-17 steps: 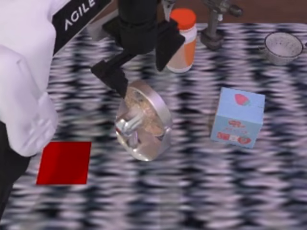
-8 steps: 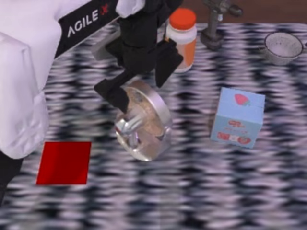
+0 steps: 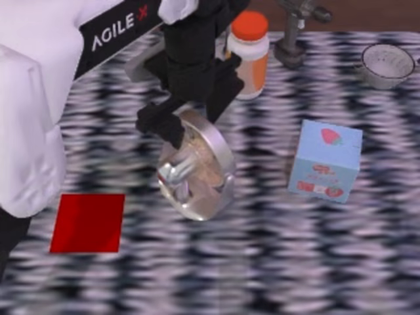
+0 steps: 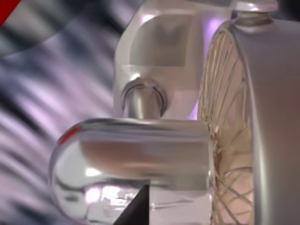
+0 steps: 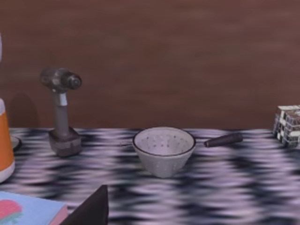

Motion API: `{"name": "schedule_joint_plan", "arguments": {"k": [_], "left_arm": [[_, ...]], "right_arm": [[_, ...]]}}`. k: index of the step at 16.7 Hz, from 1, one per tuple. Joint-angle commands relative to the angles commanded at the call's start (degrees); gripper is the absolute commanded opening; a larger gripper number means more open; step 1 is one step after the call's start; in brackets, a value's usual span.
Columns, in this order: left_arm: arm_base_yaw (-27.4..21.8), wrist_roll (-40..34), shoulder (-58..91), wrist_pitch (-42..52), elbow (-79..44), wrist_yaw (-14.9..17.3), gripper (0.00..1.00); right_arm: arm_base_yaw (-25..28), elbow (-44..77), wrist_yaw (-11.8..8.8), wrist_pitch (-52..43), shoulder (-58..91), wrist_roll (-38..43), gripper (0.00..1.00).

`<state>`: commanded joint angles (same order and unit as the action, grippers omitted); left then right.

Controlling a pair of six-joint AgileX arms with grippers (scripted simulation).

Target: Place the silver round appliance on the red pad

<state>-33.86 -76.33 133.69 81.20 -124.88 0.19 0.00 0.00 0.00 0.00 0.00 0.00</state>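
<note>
The silver round appliance [image 3: 203, 172] stands tilted on its edge mid-table, its beige face and chrome knob [image 3: 176, 172] turned toward the left. My left gripper [image 3: 190, 108] sits over its upper rim, one dark finger [image 3: 161, 121] on the face side and the other behind the rim, shut on it. The left wrist view shows the knob [image 4: 140, 154] and the wired beige face [image 4: 225, 140] very close. The red pad [image 3: 88, 222] lies flat near the front left, apart from the appliance. My right gripper is parked out of the top view; one fingertip [image 5: 93, 208] shows, nothing held.
An orange-capped bottle [image 3: 249, 56] stands just behind the left gripper. A drill [image 3: 295, 33] and a speckled bowl [image 3: 387, 65] are at the back right. A blue strawberry carton [image 3: 326, 161] stands right of the appliance. A mirrored cube [image 5: 288, 124] sits far right.
The left gripper came down over the appliance's upper rim and its fingers drew together onto it. The appliance and the red pad have not moved.
</note>
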Motion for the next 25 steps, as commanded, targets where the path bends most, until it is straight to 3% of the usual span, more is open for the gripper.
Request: {"name": "schedule_joint_plan", "arguments": {"k": [7, 18, 25], "left_arm": [[0.0, 0.0, 0.0, 0.0, 0.0, 0.0, 0.02], [0.16, -0.02, 0.38, 0.94, -0.97, 0.0, 0.0], [0.89, 0.0, 3.99, 13.13, -17.45, 0.05, 0.0]], "right_arm": [[0.0, 0.0, 0.0, 0.0, 0.0, 0.0, 1.0], [0.0, 0.0, 0.0, 0.0, 0.0, 0.0, 1.0], [0.0, 0.0, 0.0, 0.0, 0.0, 0.0, 1.0]]}}
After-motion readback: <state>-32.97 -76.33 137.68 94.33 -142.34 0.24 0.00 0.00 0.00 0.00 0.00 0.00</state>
